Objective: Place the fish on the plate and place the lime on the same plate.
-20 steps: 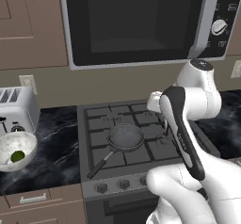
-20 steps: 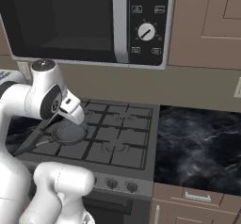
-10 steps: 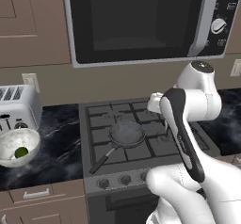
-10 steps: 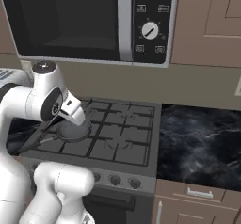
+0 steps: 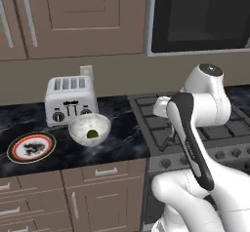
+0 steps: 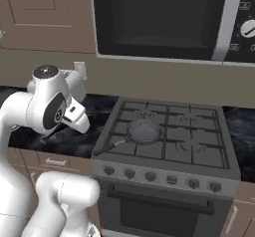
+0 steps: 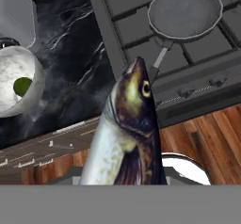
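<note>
The fish [image 7: 127,133], dark-backed with a pale belly, rises from the bottom of the hand view head up, and it hides the fingertips that hold it. My gripper [image 6: 79,124] hangs in front of the counter edge, left of the stove, shut on the fish. The lime [image 5: 91,134] lies inside a deep white speckled bowl [image 5: 78,128]; from the hand it shows as the lime [image 7: 22,86] at the far left. The plate [image 5: 14,150], with a red-orange ring and dark marks on its white centre, rests on the counter left of the bowl.
A silver toaster [image 5: 71,99] stands behind the bowl. A black frying pan [image 6: 144,130] sits on the gas stove [image 6: 199,146] to the right, with its handle toward the counter. A microwave [image 6: 164,19] hangs above the stove, and wooden cabinets [image 5: 73,16] hang above the counter.
The whole picture has shifted right, so the base has driven left. The plate has come into view. The arm keeps its pose over the base.
</note>
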Controlling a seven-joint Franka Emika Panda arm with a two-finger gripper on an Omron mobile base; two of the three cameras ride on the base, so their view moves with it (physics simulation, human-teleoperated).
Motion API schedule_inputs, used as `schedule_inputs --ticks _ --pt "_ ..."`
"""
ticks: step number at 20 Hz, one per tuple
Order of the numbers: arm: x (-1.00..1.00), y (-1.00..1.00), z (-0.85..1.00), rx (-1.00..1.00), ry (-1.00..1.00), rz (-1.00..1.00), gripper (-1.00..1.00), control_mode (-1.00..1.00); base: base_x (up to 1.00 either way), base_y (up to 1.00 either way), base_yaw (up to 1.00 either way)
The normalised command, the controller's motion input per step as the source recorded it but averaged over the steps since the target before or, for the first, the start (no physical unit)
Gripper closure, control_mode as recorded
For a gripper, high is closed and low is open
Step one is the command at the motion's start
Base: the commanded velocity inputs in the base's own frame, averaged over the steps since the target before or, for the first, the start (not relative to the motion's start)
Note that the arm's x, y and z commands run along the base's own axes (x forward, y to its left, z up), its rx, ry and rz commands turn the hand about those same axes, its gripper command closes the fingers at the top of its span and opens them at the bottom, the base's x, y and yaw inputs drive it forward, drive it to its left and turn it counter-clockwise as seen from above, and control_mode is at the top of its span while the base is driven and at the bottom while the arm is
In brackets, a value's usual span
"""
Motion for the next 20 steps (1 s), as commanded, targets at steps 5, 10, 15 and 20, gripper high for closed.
schedule_inputs --ticks 5,10,15,20 --pt "0.00 0.00 0.00 0.00 0.00 0.00 1.00 1.00 0.38 1.00 -0.12" --pt "0.00 0.00 0.00 0.00 0.00 0.00 1.00 1.00 0.10 1.00 -0.02" --pt "0.00 0.00 0.00 0.00 0.00 0.00 1.00 1.00 0.20 0.67 0.12" --pt "0.00 0.00 0.00 0.00 0.00 0.00 1.00 1.00 0.67 0.10 0.33"
